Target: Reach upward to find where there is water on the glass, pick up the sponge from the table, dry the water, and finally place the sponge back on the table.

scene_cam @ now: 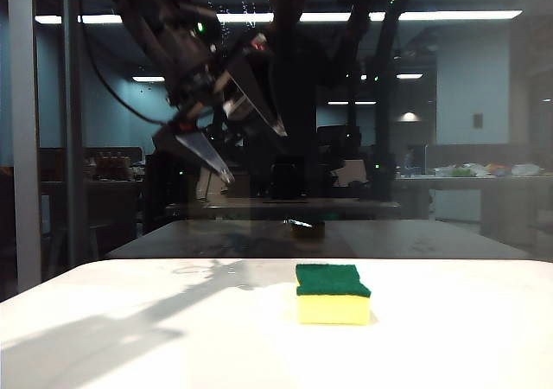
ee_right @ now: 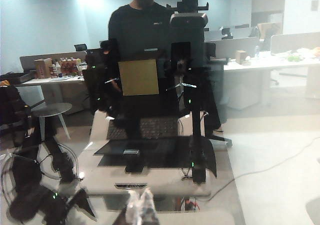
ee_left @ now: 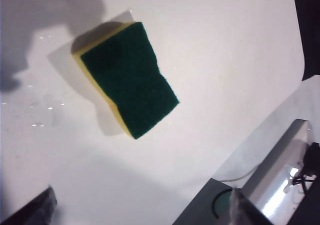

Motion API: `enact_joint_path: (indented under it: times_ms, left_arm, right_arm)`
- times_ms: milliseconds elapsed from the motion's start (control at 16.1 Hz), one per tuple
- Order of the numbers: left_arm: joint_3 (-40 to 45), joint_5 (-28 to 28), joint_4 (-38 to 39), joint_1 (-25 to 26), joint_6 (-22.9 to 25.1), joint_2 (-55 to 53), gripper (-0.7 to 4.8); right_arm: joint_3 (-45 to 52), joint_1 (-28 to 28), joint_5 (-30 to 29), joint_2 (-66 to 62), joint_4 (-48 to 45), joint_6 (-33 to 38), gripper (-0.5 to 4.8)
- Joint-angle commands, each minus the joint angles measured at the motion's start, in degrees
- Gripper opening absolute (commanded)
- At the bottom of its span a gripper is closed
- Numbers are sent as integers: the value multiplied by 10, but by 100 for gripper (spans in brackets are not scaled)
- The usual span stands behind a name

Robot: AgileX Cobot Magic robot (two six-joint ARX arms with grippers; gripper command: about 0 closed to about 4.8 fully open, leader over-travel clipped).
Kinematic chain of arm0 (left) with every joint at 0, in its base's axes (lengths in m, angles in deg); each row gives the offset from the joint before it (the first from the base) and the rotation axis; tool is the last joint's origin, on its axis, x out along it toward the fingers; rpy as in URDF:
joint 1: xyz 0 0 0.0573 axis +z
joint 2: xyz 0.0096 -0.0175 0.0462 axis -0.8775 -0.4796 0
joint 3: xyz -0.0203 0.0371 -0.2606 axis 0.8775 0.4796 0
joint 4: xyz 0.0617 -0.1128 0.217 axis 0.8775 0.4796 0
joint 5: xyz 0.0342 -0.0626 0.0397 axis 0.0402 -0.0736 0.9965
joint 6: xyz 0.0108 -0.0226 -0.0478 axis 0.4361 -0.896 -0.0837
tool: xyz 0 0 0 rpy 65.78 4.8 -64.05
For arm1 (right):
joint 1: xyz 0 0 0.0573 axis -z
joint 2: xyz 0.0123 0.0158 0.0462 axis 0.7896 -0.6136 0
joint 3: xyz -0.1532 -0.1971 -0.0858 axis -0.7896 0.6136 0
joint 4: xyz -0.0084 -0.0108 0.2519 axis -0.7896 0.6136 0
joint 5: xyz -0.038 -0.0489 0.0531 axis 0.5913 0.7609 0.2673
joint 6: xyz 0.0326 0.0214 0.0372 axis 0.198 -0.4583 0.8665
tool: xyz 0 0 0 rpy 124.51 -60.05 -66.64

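Sponge point(scene_cam: 333, 293) lies green side up on white table point(scene_cam: 130, 337), near the glass point(scene_cam: 484, 104), untouched. Left gripper point(scene_cam: 226, 138) hangs above table, left of sponge, jaws wide apart, nothing held. Right gripper point(ee_right: 141, 208) faces the glass; fingertips look together, holding nothing. No containers.

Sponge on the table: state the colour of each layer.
The sponge has a dark green top and yellow foam beneath; the exterior view shows both best.

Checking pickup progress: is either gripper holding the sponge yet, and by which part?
No. The sponge lies free on the table. The left gripper hangs open above it; the right gripper, its fingers together, faces the glass with nothing in it.
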Motion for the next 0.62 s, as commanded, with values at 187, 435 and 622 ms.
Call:
enact_joint_path:
  times_ms: [187, 435, 622]
  left_arm:
    - [38, -44, -94, -8, -80, -34, 479]
    - [38, -44, -125, -38, -101, -72, 479]
    - [38, -32, -122, -54, -105, -104, 479]
  right_arm:
    - [-2, 0, 0, -5, -3, -2, -2]
    - [-2, 0, 0, -10, -2, -2, -2]
    - [-2, 0, 0, -10, -2, -2, -2]
